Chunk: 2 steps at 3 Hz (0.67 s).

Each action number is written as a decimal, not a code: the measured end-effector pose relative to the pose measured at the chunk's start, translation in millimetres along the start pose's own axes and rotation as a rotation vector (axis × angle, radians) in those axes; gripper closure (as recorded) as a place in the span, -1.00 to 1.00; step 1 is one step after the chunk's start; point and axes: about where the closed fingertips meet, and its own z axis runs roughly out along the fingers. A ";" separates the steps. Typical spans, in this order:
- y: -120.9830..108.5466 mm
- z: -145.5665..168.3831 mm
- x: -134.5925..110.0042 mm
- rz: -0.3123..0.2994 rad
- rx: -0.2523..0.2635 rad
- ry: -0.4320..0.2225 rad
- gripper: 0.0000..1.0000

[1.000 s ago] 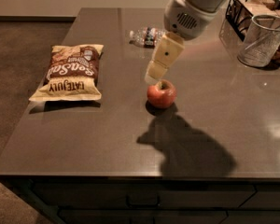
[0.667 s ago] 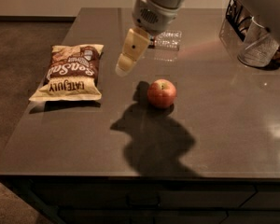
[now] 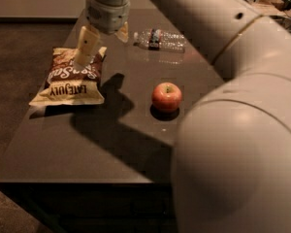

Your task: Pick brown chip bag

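The brown chip bag (image 3: pixel 68 84) lies flat at the left side of the dark table (image 3: pixel 111 144), its dark middle with white script and its cream end with block lettering facing me. My gripper (image 3: pixel 103 48) hangs over the bag's far end, open. One cream finger (image 3: pixel 86 45) is over the bag's top edge, and the other finger (image 3: pixel 122 34) is to the right of it. Nothing is held. My arm (image 3: pixel 223 81) fills the right side of the view.
A red apple (image 3: pixel 166 96) stands near the table's middle, right of the bag. A clear water bottle (image 3: pixel 161 39) lies on its side at the back. A wire basket (image 3: pixel 274 6) is at the far right corner. The table's left edge runs close to the bag.
My gripper has moved left from above the apple to over the bag's far end. The arm now covers much more of the right of the view. The bag, apple and bottle have not moved.
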 end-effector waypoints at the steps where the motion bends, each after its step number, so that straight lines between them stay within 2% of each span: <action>1: 12.3 26.9 -22.8 0.055 -0.055 0.029 -1.00; 2: 24.3 47.8 -37.5 0.099 -0.086 0.029 -1.00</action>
